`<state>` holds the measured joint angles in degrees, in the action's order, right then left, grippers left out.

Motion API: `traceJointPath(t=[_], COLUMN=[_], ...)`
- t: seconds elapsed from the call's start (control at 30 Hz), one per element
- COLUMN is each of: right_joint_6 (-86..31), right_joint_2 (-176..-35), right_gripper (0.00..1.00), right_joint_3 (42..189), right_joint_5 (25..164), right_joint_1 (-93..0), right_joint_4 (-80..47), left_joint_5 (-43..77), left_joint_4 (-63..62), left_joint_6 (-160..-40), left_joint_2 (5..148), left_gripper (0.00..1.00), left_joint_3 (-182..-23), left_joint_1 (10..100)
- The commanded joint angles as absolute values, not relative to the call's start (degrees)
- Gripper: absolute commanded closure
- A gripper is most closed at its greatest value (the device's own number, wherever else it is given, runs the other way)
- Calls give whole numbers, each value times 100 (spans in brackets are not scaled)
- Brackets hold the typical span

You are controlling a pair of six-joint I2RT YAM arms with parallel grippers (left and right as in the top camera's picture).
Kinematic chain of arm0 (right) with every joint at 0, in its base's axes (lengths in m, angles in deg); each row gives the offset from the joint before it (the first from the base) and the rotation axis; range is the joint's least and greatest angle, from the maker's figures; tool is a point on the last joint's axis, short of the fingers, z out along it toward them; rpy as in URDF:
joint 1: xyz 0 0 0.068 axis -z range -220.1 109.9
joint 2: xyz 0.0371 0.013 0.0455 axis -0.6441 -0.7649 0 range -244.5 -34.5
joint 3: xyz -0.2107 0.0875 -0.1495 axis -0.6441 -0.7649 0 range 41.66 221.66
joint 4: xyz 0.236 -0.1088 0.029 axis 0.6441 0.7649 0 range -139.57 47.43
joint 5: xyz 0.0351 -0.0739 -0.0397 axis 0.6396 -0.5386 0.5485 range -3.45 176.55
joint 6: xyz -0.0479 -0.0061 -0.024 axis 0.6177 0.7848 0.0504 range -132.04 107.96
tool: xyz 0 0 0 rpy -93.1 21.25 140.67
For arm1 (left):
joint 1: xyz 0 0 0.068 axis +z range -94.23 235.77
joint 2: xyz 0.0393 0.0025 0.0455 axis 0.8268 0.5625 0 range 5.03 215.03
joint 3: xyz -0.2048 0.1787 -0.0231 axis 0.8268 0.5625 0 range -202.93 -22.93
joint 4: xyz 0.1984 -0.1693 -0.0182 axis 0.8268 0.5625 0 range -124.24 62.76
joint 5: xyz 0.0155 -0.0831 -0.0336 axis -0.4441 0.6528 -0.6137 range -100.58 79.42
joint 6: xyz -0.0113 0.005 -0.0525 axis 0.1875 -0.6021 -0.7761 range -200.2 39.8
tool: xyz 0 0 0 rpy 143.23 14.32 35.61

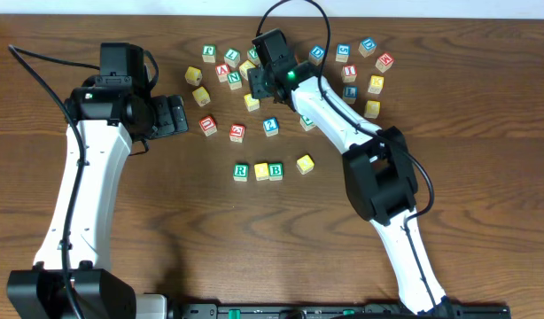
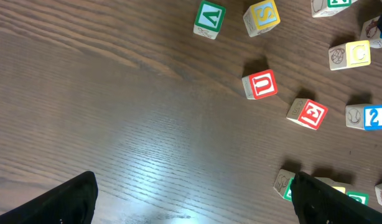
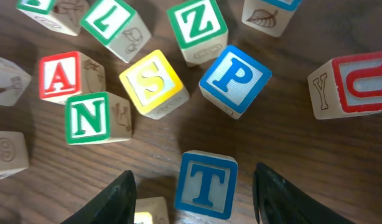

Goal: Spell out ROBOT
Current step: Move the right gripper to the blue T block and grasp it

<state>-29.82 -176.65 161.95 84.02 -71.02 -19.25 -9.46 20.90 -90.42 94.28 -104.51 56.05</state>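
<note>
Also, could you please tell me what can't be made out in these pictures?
Overhead: the letter on the yellow block between the R block and B block is too small to read.
Overhead: the T block is hidden beneath the right fingers.
Left wrist: the letter on a green-edged block is cut off by a left finger.
Right wrist: a pale block at the bottom edge is cropped, letter unseen.

On the dark wooden table [image 1: 166,230], a red A block [image 3: 59,76] sits just beside a green N block [image 3: 88,118].
</note>
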Motion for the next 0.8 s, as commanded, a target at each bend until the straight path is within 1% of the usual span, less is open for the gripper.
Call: traceJointPath(t=[0.0, 0.33, 0.57, 0.77], right_joint_6=[-3132, -3137, -3174, -3200], right_joint_2=[-17872, -17993, -17995, -17995], right_gripper=[45, 46, 49, 48], right_joint_3=[16237, 16237, 16237, 16235], right_joint_5=[8197, 8219, 8212, 8214], right_joint_1=[-7102, -7080, -7077, -7056], right_joint_4=[-1951, -2047, -2049, -2043], left_joint_5=[-998, -1000, -1000, -1000], left_joint_4=[2101, 2101, 2101, 2101], left_joint_6=[-8965, -8965, -8965, -8965], left_joint_2=[9397, 9397, 9397, 9397], left_gripper=[2, 2, 2, 3], left_joint_3=[-10556, -10556, -10556, -10556], left_joint_1=[5613, 5613, 5613, 5613])
